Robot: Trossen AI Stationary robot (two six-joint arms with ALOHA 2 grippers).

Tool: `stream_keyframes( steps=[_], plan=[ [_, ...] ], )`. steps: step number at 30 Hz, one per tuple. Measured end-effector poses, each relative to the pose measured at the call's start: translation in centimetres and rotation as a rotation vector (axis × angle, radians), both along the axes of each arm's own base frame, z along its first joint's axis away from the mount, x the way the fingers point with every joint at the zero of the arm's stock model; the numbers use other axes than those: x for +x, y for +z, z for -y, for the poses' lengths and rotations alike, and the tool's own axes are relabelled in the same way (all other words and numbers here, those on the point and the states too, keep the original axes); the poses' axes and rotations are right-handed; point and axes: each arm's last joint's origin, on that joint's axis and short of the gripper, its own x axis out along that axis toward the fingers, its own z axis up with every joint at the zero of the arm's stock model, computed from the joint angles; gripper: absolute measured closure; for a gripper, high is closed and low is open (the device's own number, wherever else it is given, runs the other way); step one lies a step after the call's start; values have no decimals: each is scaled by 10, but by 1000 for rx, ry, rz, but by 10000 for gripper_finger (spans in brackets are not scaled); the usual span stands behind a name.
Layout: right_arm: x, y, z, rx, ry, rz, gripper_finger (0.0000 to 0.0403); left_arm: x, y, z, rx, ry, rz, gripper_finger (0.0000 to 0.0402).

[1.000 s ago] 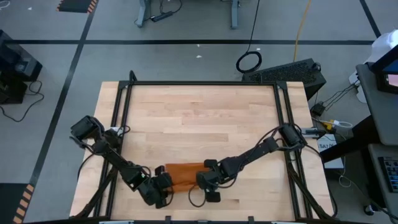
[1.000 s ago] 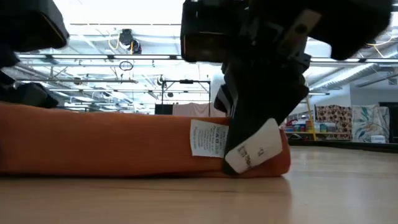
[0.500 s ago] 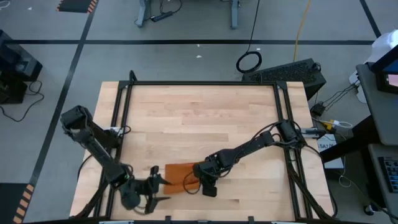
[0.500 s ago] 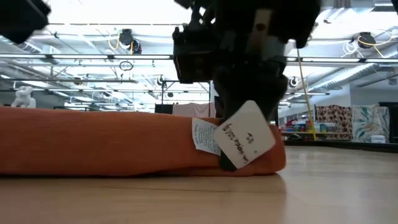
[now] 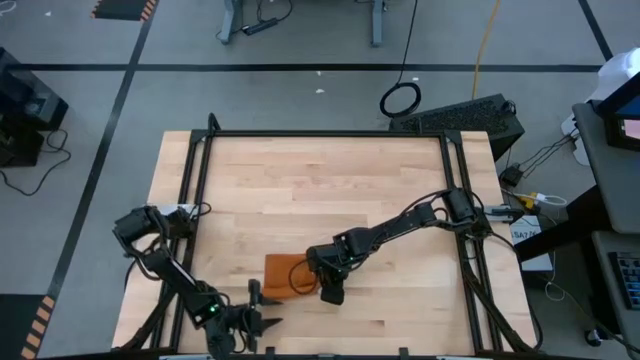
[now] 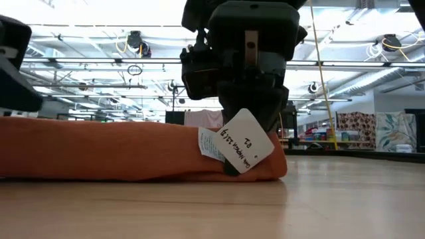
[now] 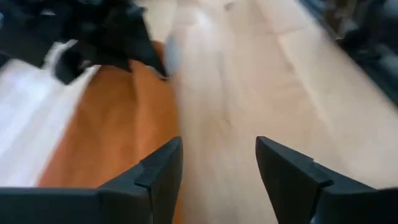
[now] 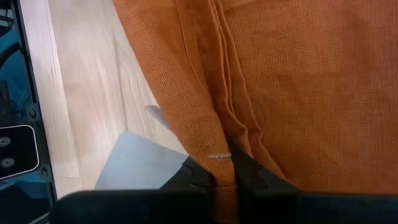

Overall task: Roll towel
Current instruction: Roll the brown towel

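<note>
The burnt-orange towel (image 5: 285,278) lies bunched in a thick bundle on the table near the front edge. It also shows in the low view (image 6: 99,149), with white tags (image 6: 226,143) at its right end. My right gripper (image 5: 322,283) stands over that right end and is shut on the towel (image 8: 292,81). My left gripper (image 5: 257,306) is open and empty, just near-left of the towel. Its wrist view (image 7: 217,149) shows the towel (image 7: 118,130) ahead and off to one side. My right gripper pinches a raised fold of the towel (image 8: 219,146) between its two fingers, at the towel's right end. Several layers run through the pinch. The fingers come from above, pointing down. The rest of the towel lies on the table.
A black frame (image 5: 320,135) runs round the wooden tabletop (image 5: 330,190). The far half of the table is bare wood. Cables and a dark case (image 5: 470,115) lie beyond the far right corner.
My left gripper has left the towel's left end and drawn back toward the near edge. My right gripper has moved toward the table's left, taking the towel's right end with it. The bundle is now shorter, while its left end has stayed put.
</note>
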Motion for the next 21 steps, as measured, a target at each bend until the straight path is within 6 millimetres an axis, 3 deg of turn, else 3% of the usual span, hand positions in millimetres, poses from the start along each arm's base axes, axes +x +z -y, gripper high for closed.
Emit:
stream_keyframes(
  steps=[15, 21],
  plan=[
    [0, 0, 0, 3, 3, 1, 394, -2, -8, -11, 63, 44, -80, 180],
    [0, 0, -2, 3, 11, 3, 394, -2, -15, -25, 69, 142, -148, 180]
  ],
)
